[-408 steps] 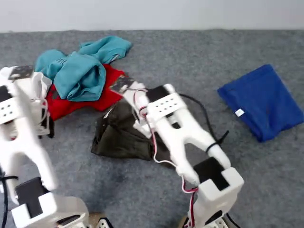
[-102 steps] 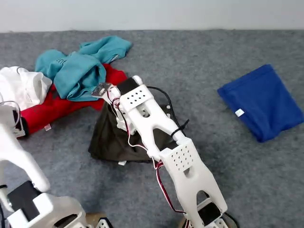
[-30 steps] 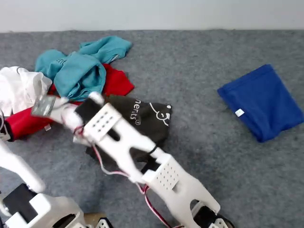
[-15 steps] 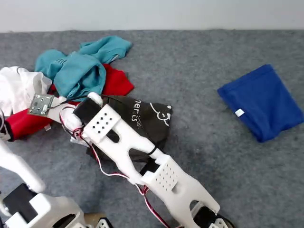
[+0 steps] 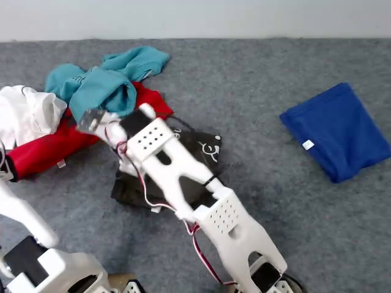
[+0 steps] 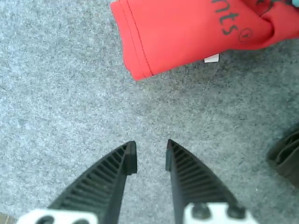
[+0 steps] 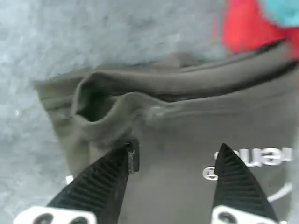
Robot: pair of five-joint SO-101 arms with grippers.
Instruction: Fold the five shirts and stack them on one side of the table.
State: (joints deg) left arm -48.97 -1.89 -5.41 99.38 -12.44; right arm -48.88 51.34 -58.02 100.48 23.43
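**Five shirts on a grey carpeted table [image 5: 256, 79], seen from the high and wrist views.** A folded royal-blue shirt [image 5: 336, 131] lies flat and alone at the table's right side, well apart from the other 4, which cluster at the left. There, a crumpled teal shirt [image 5: 104, 85] rests on top of a rumpled red shirt [image 5: 46, 152]. A bunched white shirt [image 5: 27, 116] touches the red one near the table's left edge. A dark olive shirt with white print [image 5: 131, 186] lies just beside the red one, nearer the arms' bases. The right arm [image 5: 183, 177] stretches diagonally across the dark olive shirt. The right gripper [image 7: 178, 156] hangs over this shirt, close to a puckered fold at its edge, with its 2 ribbed black fingers [image 7: 105, 179] spread wide — nothing is clamped between them. The left gripper [image 6: 150, 151] hovers above bare carpet, near the red shirt's stitched hem and small white tag [image 6: 211, 58], its jaws parted by a narrow gap — holding nothing.
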